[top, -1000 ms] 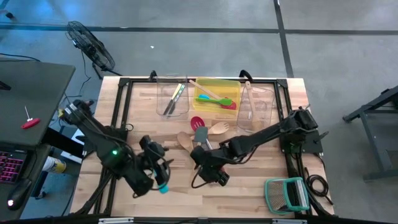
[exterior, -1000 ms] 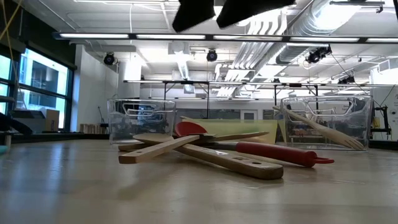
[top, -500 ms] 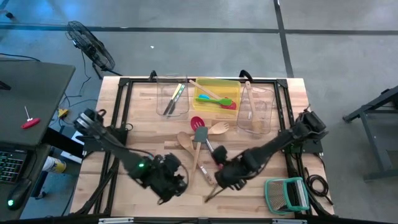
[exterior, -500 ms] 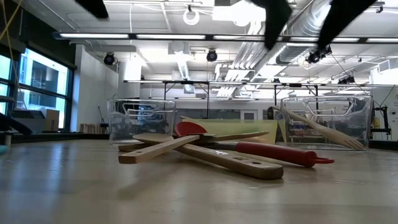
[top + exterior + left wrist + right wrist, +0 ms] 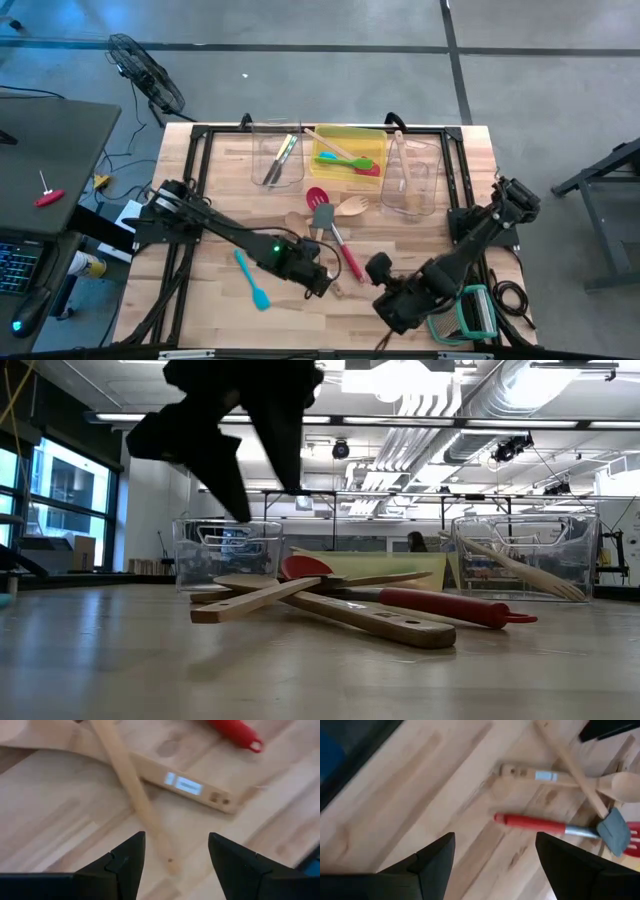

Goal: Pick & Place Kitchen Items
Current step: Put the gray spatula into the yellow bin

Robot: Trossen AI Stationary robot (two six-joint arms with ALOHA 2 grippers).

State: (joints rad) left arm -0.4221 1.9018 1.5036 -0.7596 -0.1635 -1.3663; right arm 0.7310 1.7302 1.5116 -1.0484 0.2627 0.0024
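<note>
The left gripper (image 5: 318, 283) hung over the wooden table (image 5: 215, 200), just above the near ends of a pile of pale wooden spoons (image 5: 305, 228). Its two dark fingers (image 5: 125, 857) stood apart with nothing between them. Past them, the left wrist view showed a thin round wooden handle (image 5: 131, 790) crossing over a flat wooden handle with a small label (image 5: 186, 784).

The right gripper (image 5: 388, 303) was near the front edge of the table, close to the green-framed wire rack (image 5: 462, 312). Its fingers (image 5: 436, 857) were spread wide and held nothing.

A light blue silicone spatula (image 5: 250, 279) lay alone on the table, to the left of the left gripper. In the pile lay a grey spatula with a wooden handle (image 5: 338, 243) and a red slotted spatula (image 5: 316, 197).

At the back stood a clear plastic bin with metal cutlery (image 5: 279, 156), a yellow bin with bright utensils (image 5: 349, 153), and another clear bin with wooden pieces (image 5: 412, 172).
</note>
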